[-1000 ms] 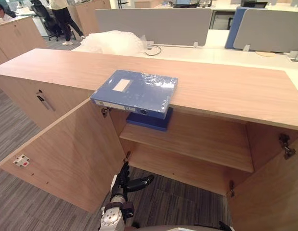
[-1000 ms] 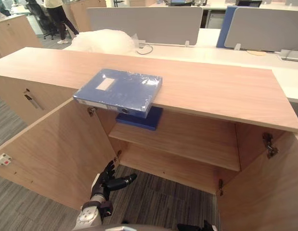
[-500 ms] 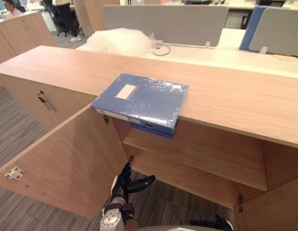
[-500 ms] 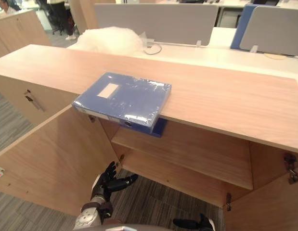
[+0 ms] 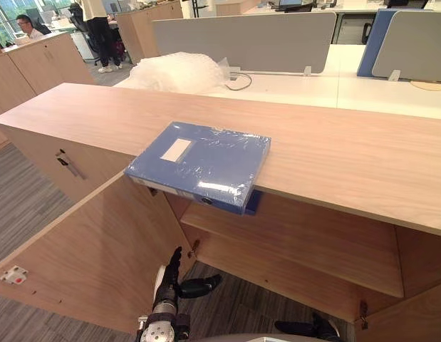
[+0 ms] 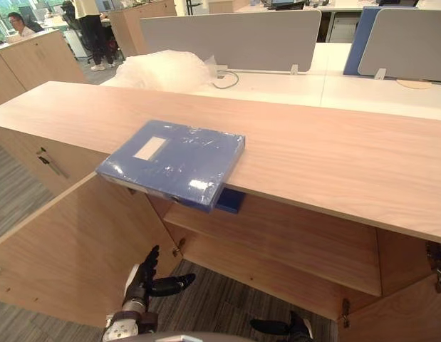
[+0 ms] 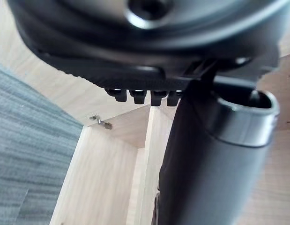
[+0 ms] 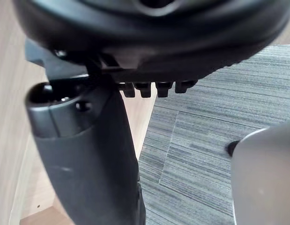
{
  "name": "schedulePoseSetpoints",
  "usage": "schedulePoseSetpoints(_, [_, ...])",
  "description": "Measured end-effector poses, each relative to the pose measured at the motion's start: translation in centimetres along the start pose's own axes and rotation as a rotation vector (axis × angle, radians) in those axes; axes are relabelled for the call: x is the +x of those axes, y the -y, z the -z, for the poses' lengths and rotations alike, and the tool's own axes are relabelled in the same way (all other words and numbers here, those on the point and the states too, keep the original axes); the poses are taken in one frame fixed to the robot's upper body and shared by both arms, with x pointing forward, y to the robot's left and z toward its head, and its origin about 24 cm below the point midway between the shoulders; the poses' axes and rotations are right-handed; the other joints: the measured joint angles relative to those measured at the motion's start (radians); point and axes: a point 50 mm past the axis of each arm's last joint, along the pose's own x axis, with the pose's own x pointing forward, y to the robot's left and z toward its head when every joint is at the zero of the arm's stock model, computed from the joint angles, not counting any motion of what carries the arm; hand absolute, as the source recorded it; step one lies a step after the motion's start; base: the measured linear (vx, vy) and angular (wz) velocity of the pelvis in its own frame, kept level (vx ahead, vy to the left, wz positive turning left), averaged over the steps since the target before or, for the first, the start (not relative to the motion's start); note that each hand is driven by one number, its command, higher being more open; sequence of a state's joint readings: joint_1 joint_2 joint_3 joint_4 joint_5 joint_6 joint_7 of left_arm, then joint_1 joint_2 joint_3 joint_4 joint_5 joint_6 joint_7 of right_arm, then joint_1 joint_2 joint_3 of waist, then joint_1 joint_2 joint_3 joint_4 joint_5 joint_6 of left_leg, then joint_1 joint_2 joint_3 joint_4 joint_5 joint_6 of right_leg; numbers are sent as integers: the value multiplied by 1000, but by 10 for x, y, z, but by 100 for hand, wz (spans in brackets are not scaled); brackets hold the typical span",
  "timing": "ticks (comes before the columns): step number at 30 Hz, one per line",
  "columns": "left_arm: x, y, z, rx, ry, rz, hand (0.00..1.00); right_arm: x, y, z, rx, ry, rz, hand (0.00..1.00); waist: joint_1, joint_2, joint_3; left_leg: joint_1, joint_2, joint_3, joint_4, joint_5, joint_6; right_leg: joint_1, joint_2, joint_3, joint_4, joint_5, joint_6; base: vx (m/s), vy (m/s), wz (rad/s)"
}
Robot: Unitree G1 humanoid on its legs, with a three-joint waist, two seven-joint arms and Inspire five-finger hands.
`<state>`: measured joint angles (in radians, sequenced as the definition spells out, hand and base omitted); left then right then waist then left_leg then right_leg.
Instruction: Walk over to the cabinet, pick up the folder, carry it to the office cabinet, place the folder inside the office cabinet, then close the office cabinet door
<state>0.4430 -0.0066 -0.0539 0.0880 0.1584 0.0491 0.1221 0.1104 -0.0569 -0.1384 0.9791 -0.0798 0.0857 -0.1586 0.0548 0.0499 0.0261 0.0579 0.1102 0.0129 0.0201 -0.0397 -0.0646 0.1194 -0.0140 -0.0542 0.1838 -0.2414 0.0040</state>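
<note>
While both hands hang low, I log flat blue plastic-wrapped folder (image 5: pixel 200 164) on light wooden cabinet top (image 5: pixel 348 153), overhanging front edge | left hand (image 5: pixel 169 285) fingers straight, empty, beside open door (image 5: pixel 99 249) | right hand (image 5: pixel 305 328) fingers relaxed, empty.

The cabinet (image 5: pixel 334 153) stands open in front, its shelf (image 5: pixel 313 239) reachable across the middle and right. At the opening's left the folder (image 5: pixel 202 160) overhangs the top edge above a second folder (image 6: pixel 229 201), and the swung-out door (image 5: pixel 99 242) flanks that side.
</note>
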Motion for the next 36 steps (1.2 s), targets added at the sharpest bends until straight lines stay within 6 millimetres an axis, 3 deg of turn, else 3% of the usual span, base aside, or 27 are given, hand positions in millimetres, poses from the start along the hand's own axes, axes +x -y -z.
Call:
schedulePoseSetpoints(8, [-7,-25,-17,46,90,-322,100,-4,-8,11,10,-23,16,100,44,-32,-8,1,-16,-8,7,0,0,18,-20,-7,-14,0,2,8,4,5])
schedulePoseSetpoints(13, [-18,-42,-28,9,138,-512,100,-6,-10,13,9,-17,25,100,50,-46,-14,-10,-26,-54,22,0,0,41,-25,-51,-34,1,3,-73,-23,24])
schedulePoseSetpoints(18, [-26,-61,-25,21,124,-695,100,-7,-15,13,-15,-11,26,100,55,-59,-21,-27,-34,-65,36,0,0,40,-28,-62,-38,2,7,-84,1,10])
schedulePoseSetpoints(23, [-29,-63,-50,147,227,-815,100,-9,-26,17,-55,-22,0,100,68,-91,-40,-44,-41,-84,37,4,-3,38,-31,-76,-52,7,14,-29,-2,10])
schedulePoseSetpoints(30, [-34,-30,-122,334,632,-724,100,-2,-24,11,-198,-18,-8,100,65,-75,-44,-62,-46,-86,37,10,6,27,-33,-67,-71,27,22,-2,2,-1])
schedulePoseSetpoints(36, [-34,-27,-143,605,876,-634,100,2,-18,5,-215,-7,-17,100,43,-41,-46,-54,-40,-78,20,16,7,19,-20,-45,-72,36,18,-6,-19,-8])
